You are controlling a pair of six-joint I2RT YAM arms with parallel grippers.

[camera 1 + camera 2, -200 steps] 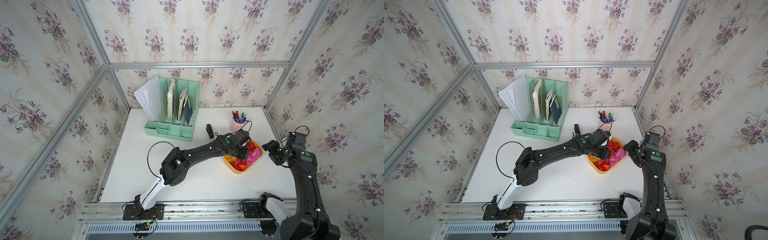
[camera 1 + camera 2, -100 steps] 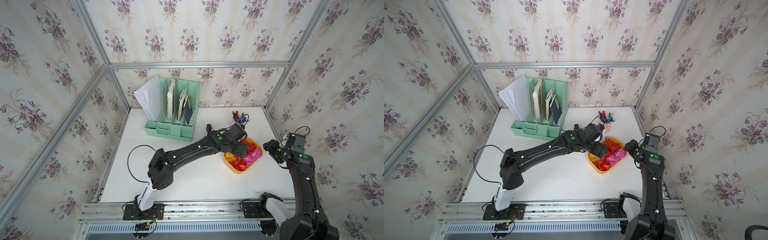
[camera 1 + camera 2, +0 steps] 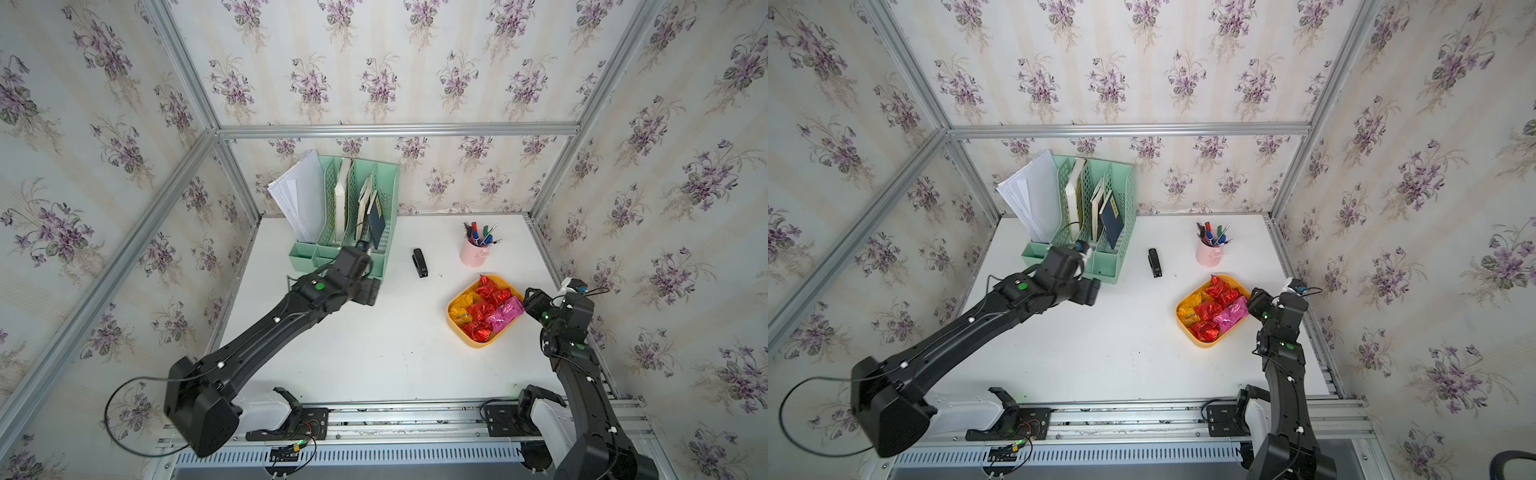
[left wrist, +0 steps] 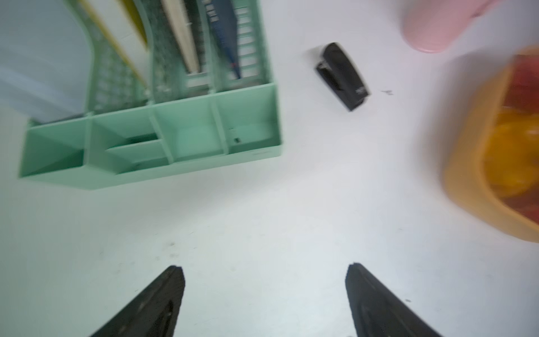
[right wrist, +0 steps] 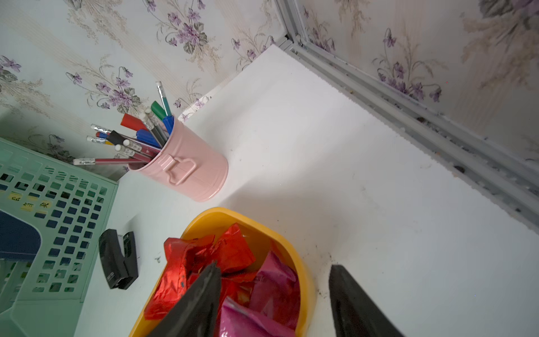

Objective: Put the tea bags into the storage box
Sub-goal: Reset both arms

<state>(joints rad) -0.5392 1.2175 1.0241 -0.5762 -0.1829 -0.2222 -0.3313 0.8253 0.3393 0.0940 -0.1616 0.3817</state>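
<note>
The yellow-orange storage box (image 3: 451,318) (image 3: 1180,322) sits at the right of the white table. Several red, pink and orange tea bags (image 3: 482,311) (image 3: 1208,311) fill it. No tea bag shows on the table outside it. My left gripper (image 3: 369,291) (image 4: 264,267) hangs open and empty over bare table, just in front of the mint organizer and well left of the box. My right gripper (image 3: 527,297) (image 5: 274,266) is open at the box's right side. One finger is over the bags (image 5: 224,252), the other outside the rim (image 5: 304,271). It holds nothing.
A mint-green file organizer (image 3: 353,208) with papers and books stands at the back left. A black stapler (image 3: 419,262) lies between it and a pink pen cup (image 3: 473,254). Aluminium rails edge the table at the right and front.
My left gripper has opened over the box and swung away to the left, ending near the organizer. My right gripper has hardly moved.
</note>
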